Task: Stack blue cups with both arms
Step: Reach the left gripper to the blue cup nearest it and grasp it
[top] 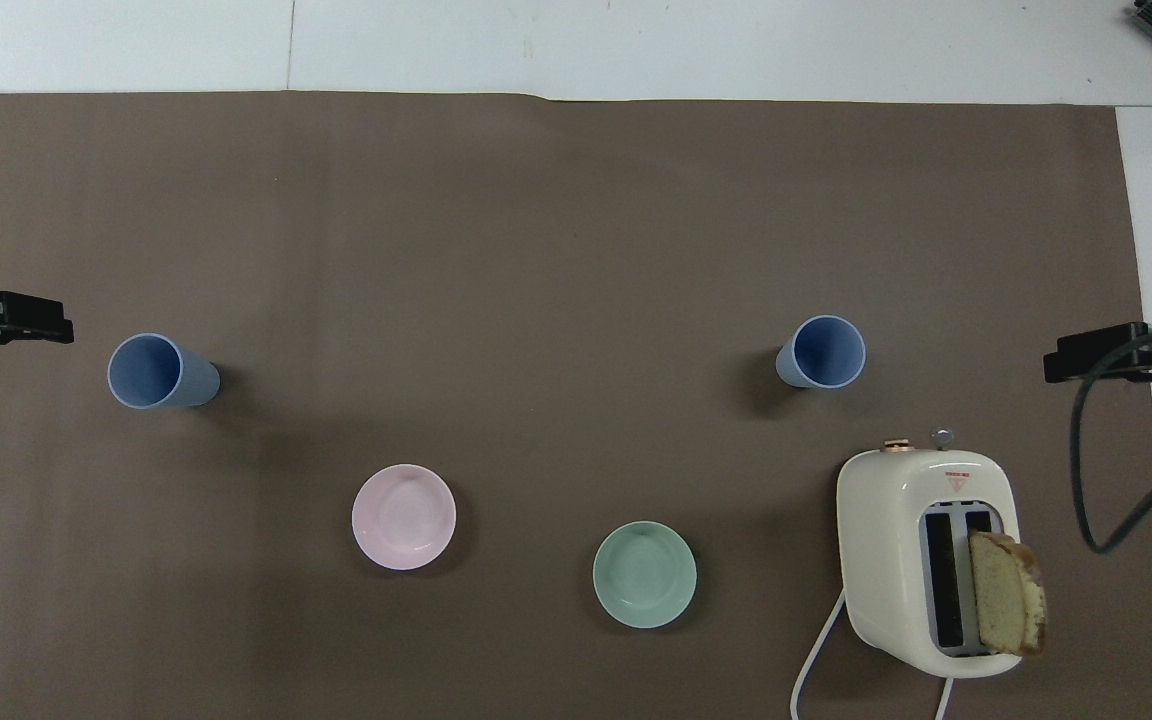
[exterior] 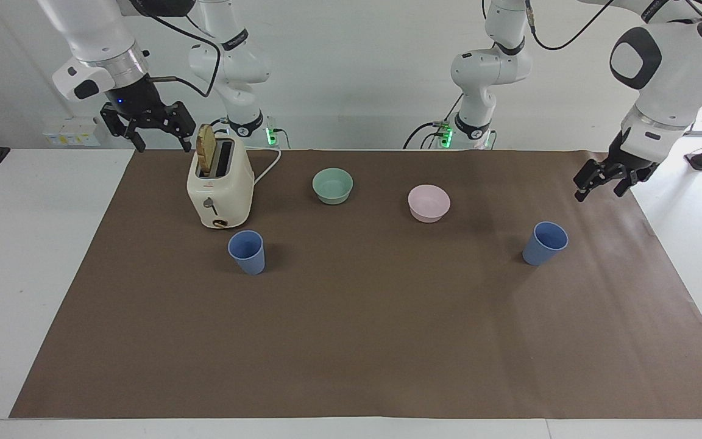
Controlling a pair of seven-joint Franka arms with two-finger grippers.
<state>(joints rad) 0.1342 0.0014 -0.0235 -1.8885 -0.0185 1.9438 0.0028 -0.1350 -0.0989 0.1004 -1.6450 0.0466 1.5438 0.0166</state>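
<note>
Two blue cups stand upright on the brown mat. One cup (exterior: 246, 251) (top: 821, 352) stands by the toaster, toward the right arm's end. The other cup (exterior: 545, 242) (top: 158, 371) stands toward the left arm's end. My left gripper (exterior: 598, 192) (top: 6, 325) hangs open and empty over the mat's edge beside that cup, apart from it. My right gripper (exterior: 164, 146) (top: 1106, 362) waits open and empty in the air beside the toaster's top.
A cream toaster (exterior: 220, 186) (top: 926, 555) holds a bread slice in one slot, its cord trailing toward the robots. A green bowl (exterior: 333, 185) (top: 644, 574) and a pink bowl (exterior: 428, 202) (top: 403, 516) sit nearer to the robots than the cups.
</note>
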